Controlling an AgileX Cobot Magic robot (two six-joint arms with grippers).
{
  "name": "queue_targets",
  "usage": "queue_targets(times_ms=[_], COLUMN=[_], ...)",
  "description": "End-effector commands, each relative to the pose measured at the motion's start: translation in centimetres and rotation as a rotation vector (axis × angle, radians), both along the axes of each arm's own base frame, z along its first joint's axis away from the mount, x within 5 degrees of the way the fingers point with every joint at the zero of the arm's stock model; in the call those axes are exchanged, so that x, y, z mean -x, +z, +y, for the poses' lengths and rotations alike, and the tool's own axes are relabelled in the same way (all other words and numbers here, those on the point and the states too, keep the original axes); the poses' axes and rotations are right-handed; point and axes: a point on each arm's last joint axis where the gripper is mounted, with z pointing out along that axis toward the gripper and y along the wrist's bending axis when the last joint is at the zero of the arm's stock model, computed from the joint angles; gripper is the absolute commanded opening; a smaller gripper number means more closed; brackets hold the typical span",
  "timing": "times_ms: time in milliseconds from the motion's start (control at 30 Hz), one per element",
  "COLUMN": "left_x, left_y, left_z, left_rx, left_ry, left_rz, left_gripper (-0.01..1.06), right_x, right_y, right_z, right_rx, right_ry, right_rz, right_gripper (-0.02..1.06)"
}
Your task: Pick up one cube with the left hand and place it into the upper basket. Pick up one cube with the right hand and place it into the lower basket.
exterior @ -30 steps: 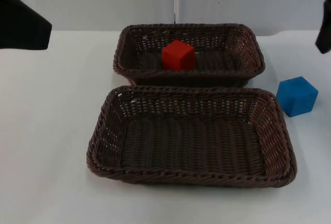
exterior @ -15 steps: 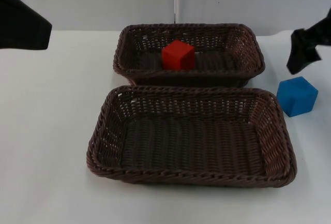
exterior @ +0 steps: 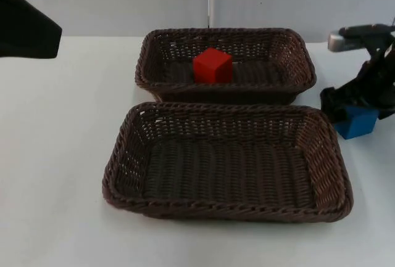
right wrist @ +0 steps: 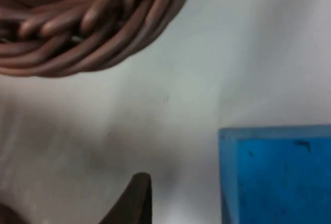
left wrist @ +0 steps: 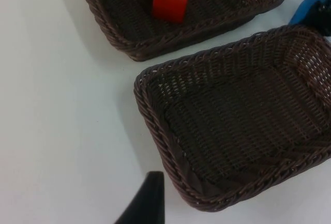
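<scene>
A: Reading from nine o'clock across, what is shown?

B: The left gripper [left wrist: 147,200] waits high at ten o'clock of the white table [exterior: 62,156], where it was a second ago; its jaws are apart. The red cube [exterior: 213,65] sits inside the upper basket [exterior: 225,36], at twelve o'clock of the lower basket [exterior: 228,211], which holds nothing.

A: And at three o'clock?

B: There lies the change. A second ago the right gripper [exterior: 355,103] hung at the table's edge, well apart from the blue cube [exterior: 357,122]; now it has come down over it, just beside the lower basket's corner. In the right wrist view one fingertip [right wrist: 135,198] stands on the table beside the cube's face, not touching it, so the jaws read as apart.

A: The consequence for the task?

B: The left arm's half looks finished. The right arm's half appears to be at the grasp: closing comes next, then a lift toward nine o'clock.
</scene>
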Motion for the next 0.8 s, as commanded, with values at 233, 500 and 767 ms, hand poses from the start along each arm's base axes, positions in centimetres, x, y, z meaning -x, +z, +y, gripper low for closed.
queue_targets(times_ms=[233,500,767], left_x=[0.0,0.0,0.0], left_y=[0.1,0.1,0.1], left_z=[0.0,0.0,0.0], left_rx=[0.015,0.015,0.015], left_ry=[0.008,0.008,0.008], left_rz=[-0.011,-0.011,-0.011], left_gripper=[0.94,0.94,0.94], right_x=[-0.7,-0.5,0.8], right_y=[0.0,1.9,9.4], right_z=[0.2,0.2,-0.1], right_rx=[-0.008,-0.009,-0.035], right_ry=[0.005,0.013,0.021], right_rz=[-0.053,-0.076,-0.160], right_gripper=[0.92,0.11,0.00])
